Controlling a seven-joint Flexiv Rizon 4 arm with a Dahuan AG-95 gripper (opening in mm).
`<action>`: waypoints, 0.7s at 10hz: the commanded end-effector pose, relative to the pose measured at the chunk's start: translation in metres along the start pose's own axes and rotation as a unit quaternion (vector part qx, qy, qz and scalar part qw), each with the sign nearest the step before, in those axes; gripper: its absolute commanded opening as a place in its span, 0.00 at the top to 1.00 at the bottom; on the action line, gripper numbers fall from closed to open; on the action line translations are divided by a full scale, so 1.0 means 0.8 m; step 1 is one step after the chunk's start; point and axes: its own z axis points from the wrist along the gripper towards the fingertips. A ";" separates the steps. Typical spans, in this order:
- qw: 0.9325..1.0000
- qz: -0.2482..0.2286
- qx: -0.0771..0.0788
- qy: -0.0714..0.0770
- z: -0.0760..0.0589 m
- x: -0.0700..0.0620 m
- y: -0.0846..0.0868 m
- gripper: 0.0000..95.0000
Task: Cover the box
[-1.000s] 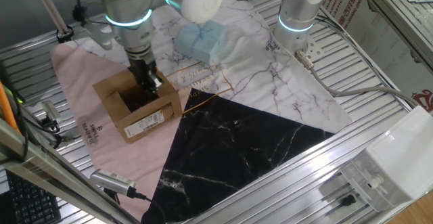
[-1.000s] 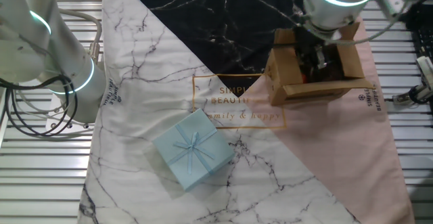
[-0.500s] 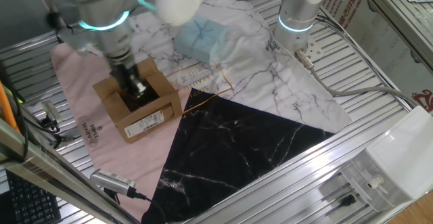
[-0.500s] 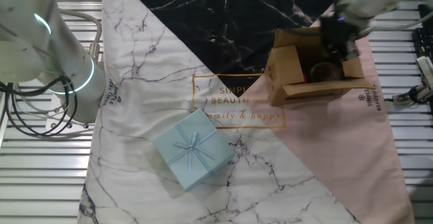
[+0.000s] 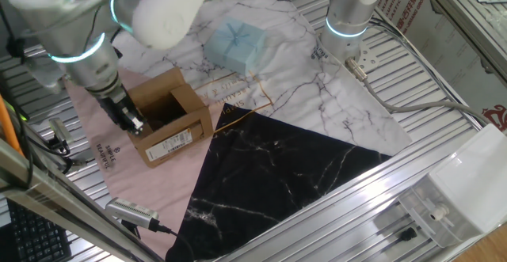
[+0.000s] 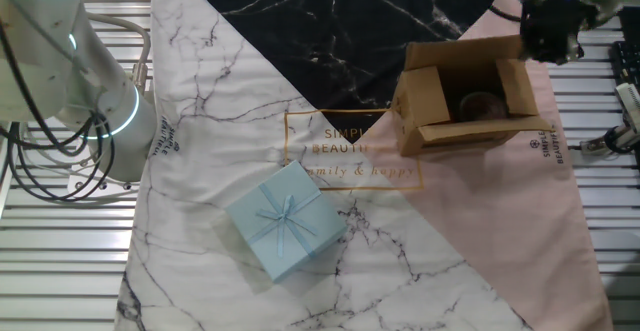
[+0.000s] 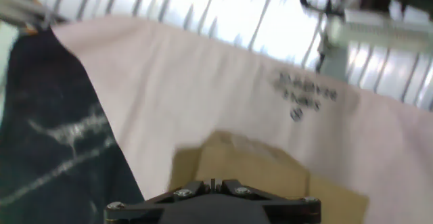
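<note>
The brown cardboard box [image 5: 169, 126] stands open on the pink part of the cloth, its white label [image 5: 171, 145] facing the front. Its flaps [image 6: 428, 96] are spread or upright, and a dark round object [image 6: 480, 102] lies inside. My gripper [image 5: 135, 125] is outside the box at its left side, raised above the outer flap; in the other fixed view the gripper [image 6: 548, 43] sits past the box's far right corner. The blurred hand view shows my gripper [image 7: 213, 183] shut and empty above a cardboard flap [image 7: 270, 173].
A pale blue gift package [image 5: 236, 44] [image 6: 285, 221] lies on the white marble part of the cloth. A second robot arm's base [image 5: 348, 17] [image 6: 95, 106] stands at the cloth's edge. Cabled tools [image 5: 133, 210] lie on the slatted table near the pink corner.
My gripper has risen out of the box's inside and swung outward past its side flap, to the left in one fixed view. The box has stayed in place.
</note>
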 end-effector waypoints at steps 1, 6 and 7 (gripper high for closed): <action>1.000 -0.004 0.000 -0.005 0.005 0.013 -0.002 1.00; 1.000 -0.011 -0.002 -0.020 0.036 0.033 -0.017 1.00; 1.000 -0.011 -0.004 -0.021 0.039 0.033 -0.019 1.00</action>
